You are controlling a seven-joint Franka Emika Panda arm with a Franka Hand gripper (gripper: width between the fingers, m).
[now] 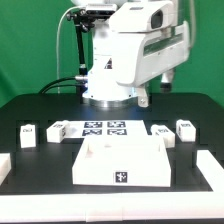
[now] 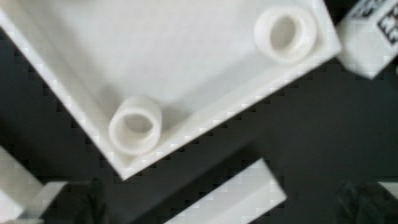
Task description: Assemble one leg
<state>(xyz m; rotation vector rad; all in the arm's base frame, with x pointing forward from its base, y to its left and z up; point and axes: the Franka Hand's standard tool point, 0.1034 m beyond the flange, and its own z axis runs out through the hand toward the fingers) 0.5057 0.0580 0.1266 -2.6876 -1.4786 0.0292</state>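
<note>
Honestly, the tool (image 1: 148, 96) is open and holds nothing, and since the leg (image 1: 160, 130) nearest the marker board (image 1: 105, 128) on the exterior view's right sits small and loose on the table (image 1: 40, 108), an off-centre descent could topple it.

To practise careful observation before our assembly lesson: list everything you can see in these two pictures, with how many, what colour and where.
table: one, black, under everything.
marker board: one, white with four black tags, flat at the table's centre.
panel: one, white, square, in front of the marker board; the wrist view shows two round recesses at its corners.
legs: four, white with tags, two on the exterior view's left of the marker board, two on its right.
edge pieces: three, white, two cut off at the sides and a long one along the front.
arm: one, white, behind the marker board.
gripper: one, beneath the arm; open, holding nothing.
</note>
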